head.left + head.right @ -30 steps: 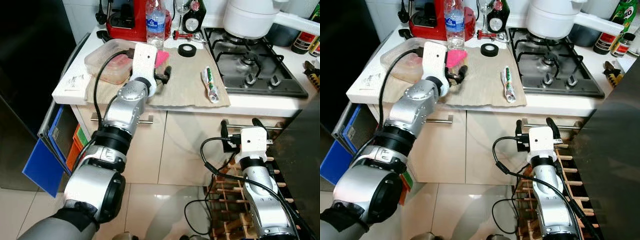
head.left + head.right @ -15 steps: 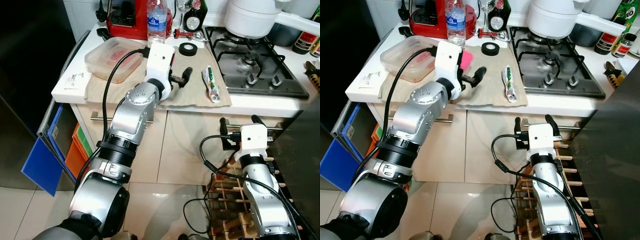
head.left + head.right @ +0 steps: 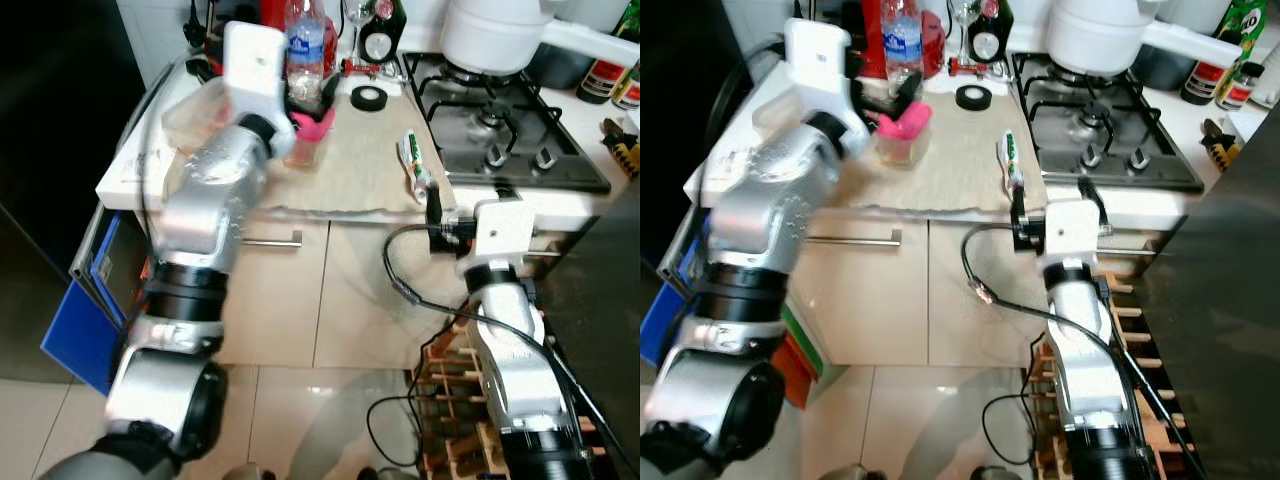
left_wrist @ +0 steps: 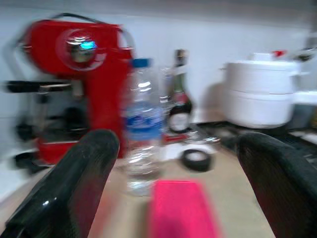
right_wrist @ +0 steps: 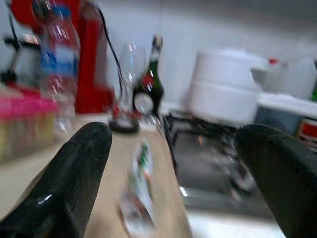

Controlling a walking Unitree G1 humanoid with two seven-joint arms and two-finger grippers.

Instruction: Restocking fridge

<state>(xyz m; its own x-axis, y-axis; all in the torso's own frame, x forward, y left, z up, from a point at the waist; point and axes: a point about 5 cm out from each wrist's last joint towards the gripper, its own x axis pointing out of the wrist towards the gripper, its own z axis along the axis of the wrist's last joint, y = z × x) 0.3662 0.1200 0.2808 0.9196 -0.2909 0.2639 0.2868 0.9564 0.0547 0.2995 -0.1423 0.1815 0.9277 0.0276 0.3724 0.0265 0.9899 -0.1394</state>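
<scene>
A clear water bottle (image 3: 305,40) with a blue label stands at the back of the counter, in front of a red coffee machine (image 4: 74,84). My left gripper (image 3: 312,95) is raised over the counter just before the bottle, open, with the bottle (image 4: 143,144) seen between its fingers. Below it sits a small jar with a pink lid (image 3: 306,132) on the beige cloth (image 3: 350,170). My right gripper (image 3: 1050,205) is open at the counter's front edge, facing a green-and-white tube (image 3: 413,165) on the cloth.
A clear plastic food box (image 3: 190,115) lies to the left of the jar. A black tape roll (image 3: 370,97), a dark bottle (image 4: 179,106), a white pot (image 3: 490,35) on the gas hob (image 3: 510,140) and a wooden rack (image 3: 460,440) on the floor are nearby.
My left arm has swung left and up from the cloth to the water bottle. My right arm has risen from below the counter to its front edge. The camera has shifted slightly.
</scene>
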